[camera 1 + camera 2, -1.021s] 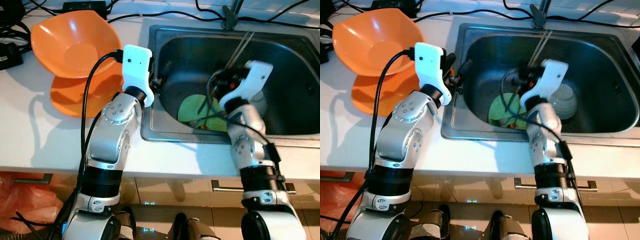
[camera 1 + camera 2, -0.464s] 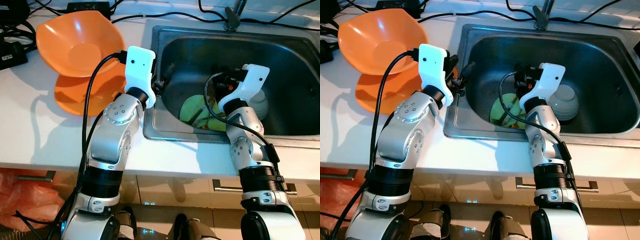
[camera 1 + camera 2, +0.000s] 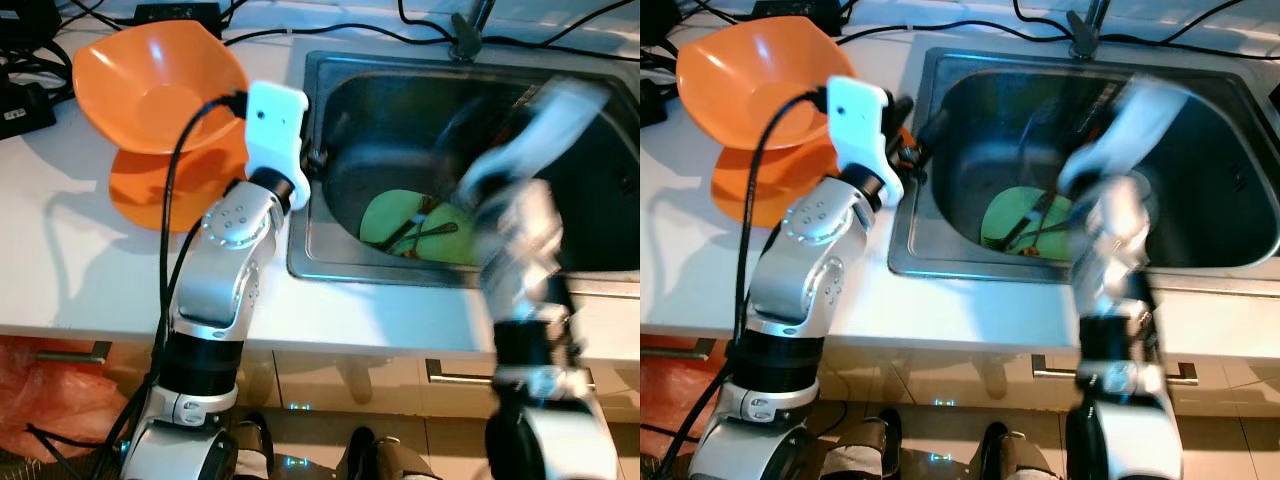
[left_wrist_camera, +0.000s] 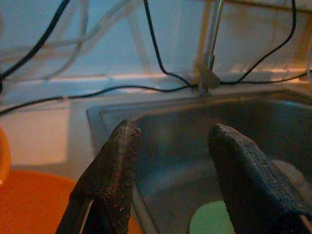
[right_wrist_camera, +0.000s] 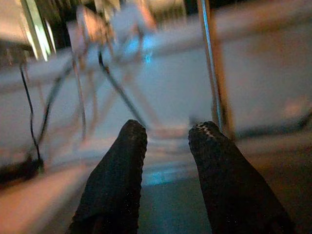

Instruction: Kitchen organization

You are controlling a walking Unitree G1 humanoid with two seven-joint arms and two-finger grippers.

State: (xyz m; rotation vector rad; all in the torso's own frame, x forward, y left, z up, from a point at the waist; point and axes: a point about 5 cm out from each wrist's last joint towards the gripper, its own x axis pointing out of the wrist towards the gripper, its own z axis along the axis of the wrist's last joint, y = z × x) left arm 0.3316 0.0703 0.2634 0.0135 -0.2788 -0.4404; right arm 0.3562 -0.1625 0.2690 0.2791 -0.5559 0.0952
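My right gripper (image 5: pixel 163 141) has lifted out of the sink (image 3: pixel 330 215) since half a second ago and is now a blur above it, fingers spread on nothing; below it the green plate (image 3: pixel 385 215) with chopsticks (image 3: pixel 410 230) lies uncovered; my left gripper (image 4: pixel 173 146), also spread and empty, hovers at the sink's left edge beside the orange bowls (image 3: pixel 150 85); its wrist camera shows the faucet (image 4: pixel 208 58) ahead.

Head cams look down at sink (image 3: pixel 330 240); wrist cams face its back wall, close.
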